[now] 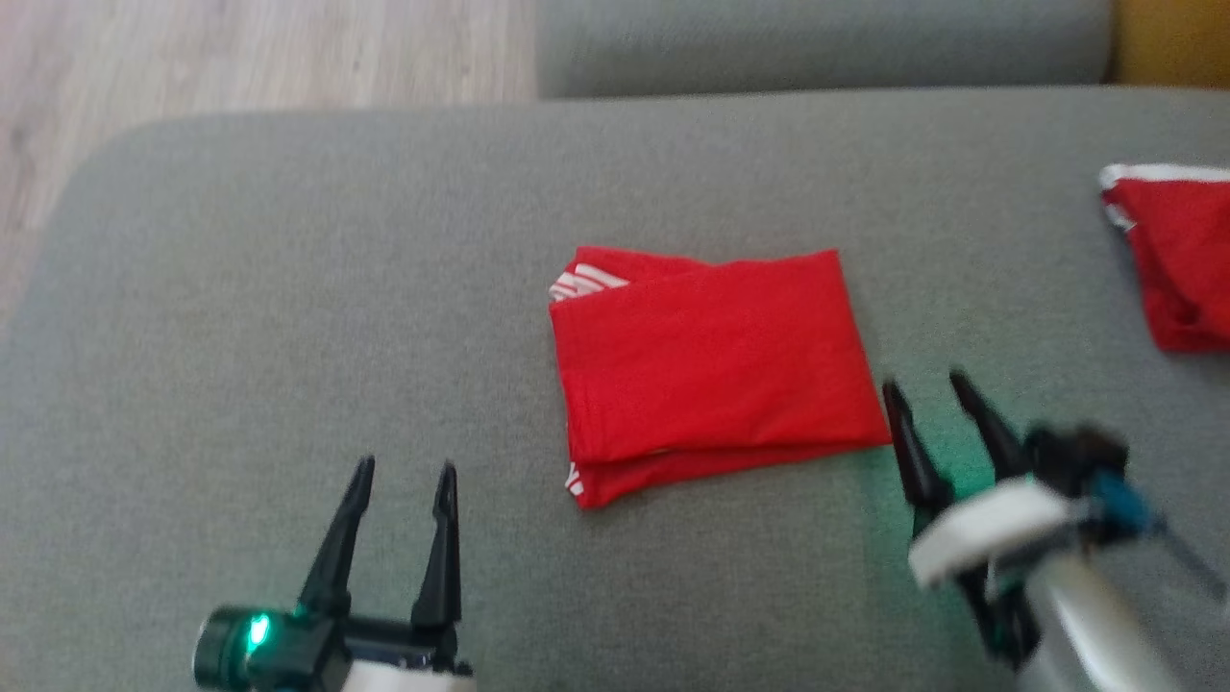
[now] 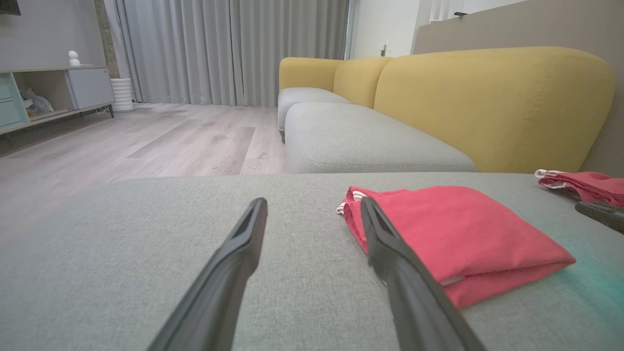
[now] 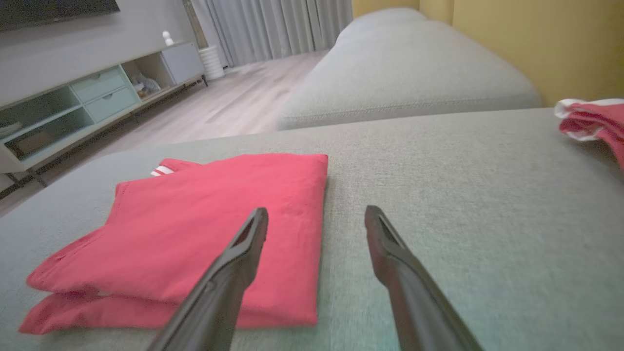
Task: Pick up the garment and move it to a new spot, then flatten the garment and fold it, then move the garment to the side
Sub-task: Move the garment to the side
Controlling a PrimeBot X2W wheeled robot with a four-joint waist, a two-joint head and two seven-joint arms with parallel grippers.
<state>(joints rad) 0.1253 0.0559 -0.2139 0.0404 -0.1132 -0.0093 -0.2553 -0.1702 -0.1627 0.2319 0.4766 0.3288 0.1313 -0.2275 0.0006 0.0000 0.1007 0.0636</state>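
A red garment with white stripes lies folded into a neat rectangle in the middle of the grey sofa cushion. It appears too in the left wrist view and the right wrist view. My left gripper is open, low on the cushion to the garment's left, holding nothing. My right gripper is open just off the garment's right edge, near its lower right corner, with nothing between its fingers.
A second red garment with white trim lies crumpled at the cushion's far right. Yellow sofa backs rise behind, another grey seat lies beyond, and wood floor is at the left past the cushion's rounded corner.
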